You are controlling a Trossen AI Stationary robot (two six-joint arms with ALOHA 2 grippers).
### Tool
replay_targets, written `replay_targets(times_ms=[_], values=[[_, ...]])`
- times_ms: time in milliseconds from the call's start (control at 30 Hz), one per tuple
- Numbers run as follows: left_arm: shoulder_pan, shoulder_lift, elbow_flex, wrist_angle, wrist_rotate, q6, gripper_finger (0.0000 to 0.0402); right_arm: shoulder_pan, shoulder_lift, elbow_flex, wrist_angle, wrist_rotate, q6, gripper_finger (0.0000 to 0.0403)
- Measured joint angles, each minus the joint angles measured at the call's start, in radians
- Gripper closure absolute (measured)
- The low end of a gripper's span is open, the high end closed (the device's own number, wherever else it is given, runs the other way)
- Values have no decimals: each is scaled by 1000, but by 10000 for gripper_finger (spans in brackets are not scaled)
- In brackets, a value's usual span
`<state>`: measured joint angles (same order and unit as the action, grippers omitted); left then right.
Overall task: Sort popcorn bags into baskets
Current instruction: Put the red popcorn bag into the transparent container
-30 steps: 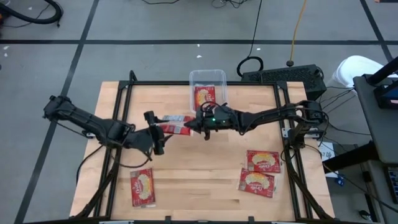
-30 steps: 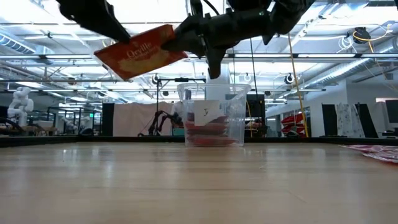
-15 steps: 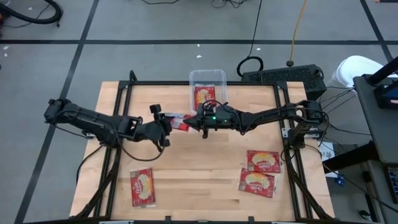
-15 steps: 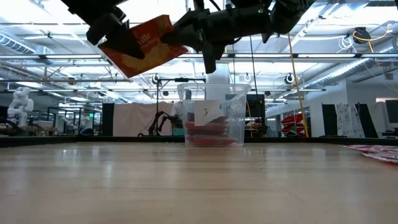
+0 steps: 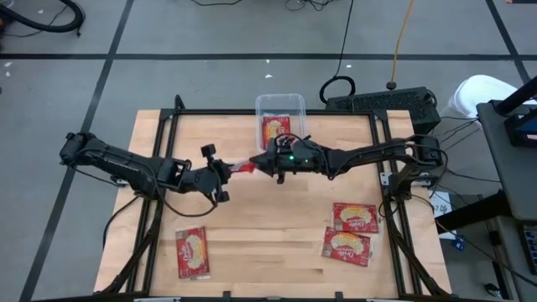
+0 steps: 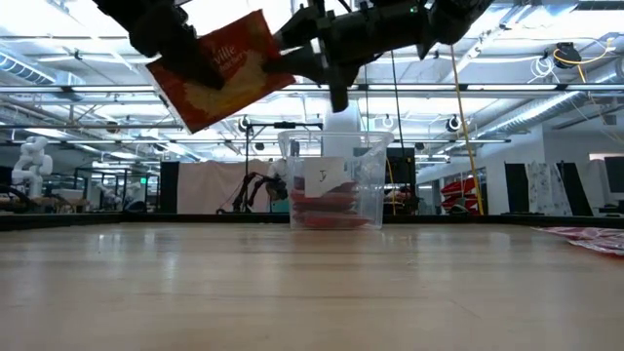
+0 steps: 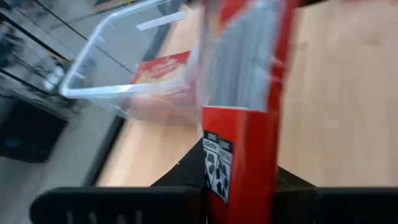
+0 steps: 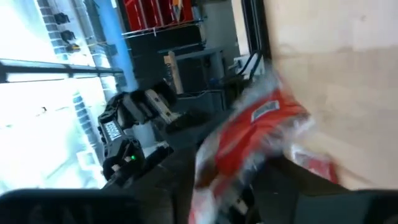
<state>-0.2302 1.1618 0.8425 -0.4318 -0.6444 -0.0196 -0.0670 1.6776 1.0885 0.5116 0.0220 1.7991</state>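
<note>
Left pincer (image 5: 225, 174) clamped on popcorn bag (image 5: 242, 164) held aloft, right pincer (image 5: 262, 164) parted at its other end

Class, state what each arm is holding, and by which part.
One popcorn bag hangs in mid-air between both arms: left gripper clamps one short end; whether the right gripper grips is unclear.

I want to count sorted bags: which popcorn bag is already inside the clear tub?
The popcorn bag lying inside the clear tub at the table's far edge. Three others lie on the bare table, and one hangs in the air between the arms.
</note>
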Motion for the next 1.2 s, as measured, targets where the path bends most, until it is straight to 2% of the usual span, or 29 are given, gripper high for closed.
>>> replay_targets(times_ms=[100, 267, 367, 533, 667, 767, 900, 1067, 1200], values=[[-6, -4, 0, -1, 66, -87, 346, -19, -47, 0, -86, -10, -66, 245], [31, -50, 0, 2, 271, -457, 366, -51, -160, 0, -260, -23, -243, 211], [48, -82, -1, 33, 320, -599, 368, -73, -225, 0, -347, -23, -363, 203], [64, -108, 0, 164, 361, -625, 357, -89, -320, 0, -375, -26, -601, 205], [94, -109, 0, 227, 499, -599, 357, -89, -395, 17, -388, -39, -672, 205], [101, -100, 0, 220, 598, -615, 368, -74, -406, 166, -571, -50, -770, 206], [101, -88, 0, 217, 657, -618, 368, -59, -342, 470, -913, -89, -962, 206], [100, -68, 1, 220, 700, -617, 352, -63, -192, 795, -1241, -200, -1115, 206], [96, -46, 3, 210, 708, -665, 362, -64, -69, 960, -1396, -334, -1183, 206]])
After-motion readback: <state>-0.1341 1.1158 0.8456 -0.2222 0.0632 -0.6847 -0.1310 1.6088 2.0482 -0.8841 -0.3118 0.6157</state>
